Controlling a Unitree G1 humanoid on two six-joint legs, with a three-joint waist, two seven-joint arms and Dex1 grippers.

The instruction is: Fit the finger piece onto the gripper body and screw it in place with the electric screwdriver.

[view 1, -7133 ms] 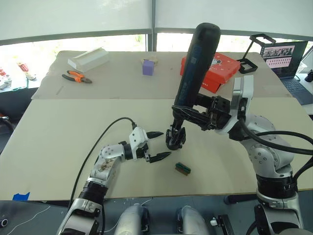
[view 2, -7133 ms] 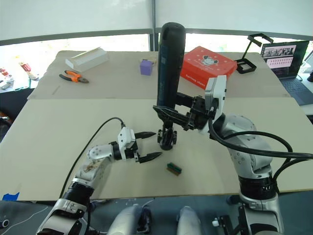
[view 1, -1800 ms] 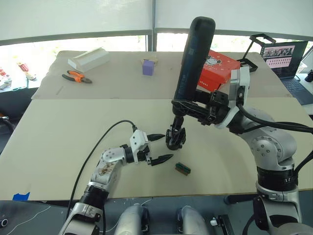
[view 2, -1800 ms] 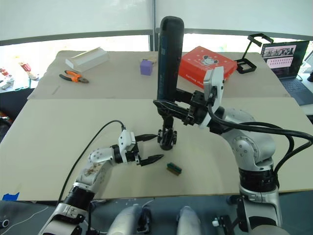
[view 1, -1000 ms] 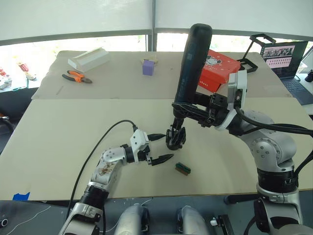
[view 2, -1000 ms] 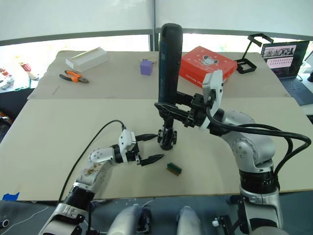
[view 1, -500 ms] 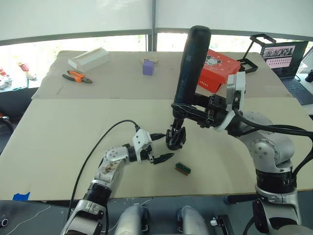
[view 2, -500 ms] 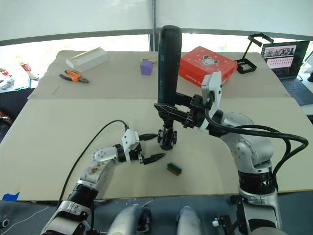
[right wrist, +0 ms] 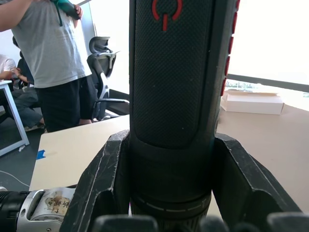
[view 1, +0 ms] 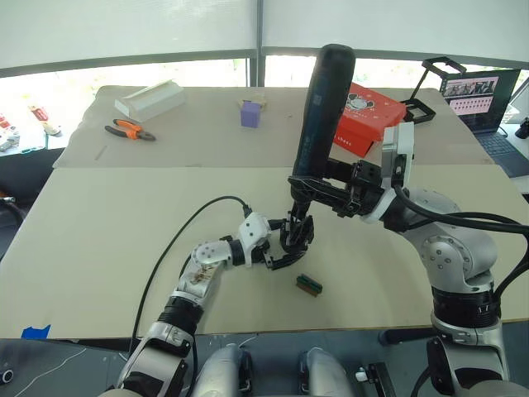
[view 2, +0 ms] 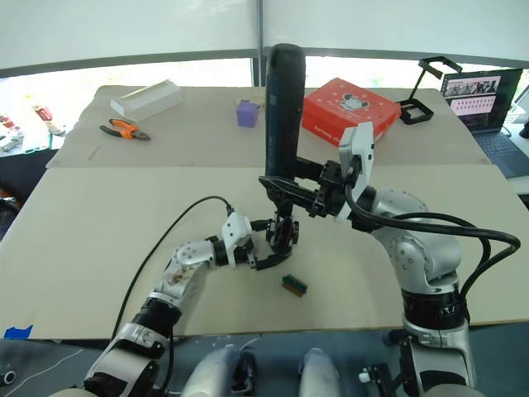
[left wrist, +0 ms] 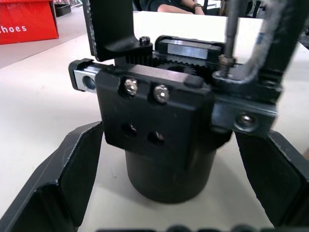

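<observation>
The gripper body (view 1: pixel 297 232) stands upright in the middle of the front table. It is a chunky black mechanism with a round base (left wrist: pixel 166 174). Black upright parts rise from its top, and I cannot tell the finger piece apart from them. My left gripper (view 1: pixel 289 246) is open, with one finger (left wrist: pixel 72 179) on each side of the body's base. My right gripper (view 1: pixel 307 184) is shut on the electric screwdriver (view 1: pixel 322 116), a long black cylinder with red markings (right wrist: pixel 166 12). It is held nearly upright, and its thin bit (left wrist: pixel 231 29) comes down onto the body's top.
A small green-and-brown block (view 1: pixel 308 284) lies just in front of the body. On the far table are a red box (view 1: pixel 372 116), a purple block (view 1: pixel 251 112), orange pliers (view 1: pixel 128 129) and a white box (view 1: pixel 149 98). A laptop (view 1: pixel 483 103) sits far right. A person (right wrist: pixel 53 58) stands beyond the table.
My left gripper has moved right, up to the gripper body, and its open fingers now stand on either side of it. The screwdriver has stayed on the body, tilting only slightly.
</observation>
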